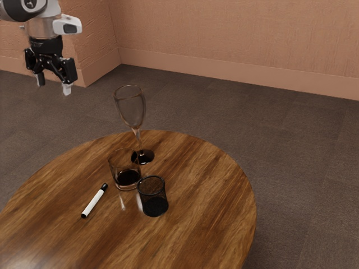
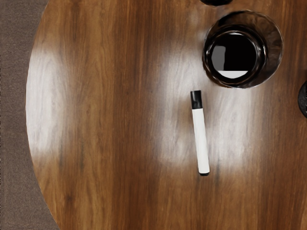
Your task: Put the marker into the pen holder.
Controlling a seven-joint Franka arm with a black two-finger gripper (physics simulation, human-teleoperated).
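A round wooden table [image 1: 213, 224] spreads out below a robot's black gripper [image 1: 53, 86], which hangs high with its fingers [image 1: 67, 89] parted wide and nothing between them. Beneath the gripper's level stand a tall stemmed glass [image 1: 133, 112], a short tumbler [image 1: 125, 168] and, beside the tumbler, the black mesh pen holder [image 1: 153, 196], upright and well apart from the gripper. Down on the wood, well below the gripper, lies the white marker [image 2: 201, 141], on the tumbler's near side as seen from the gripper. The job appears to be at its opening stage: the marker is out of the holder and ungrasped, with the reach, grip, lift, carry and drop all left to do. It lies flat, its black cap [image 2: 196, 99] toward the glassware, its long axis running past the tumbler's side rather than at the pen holder
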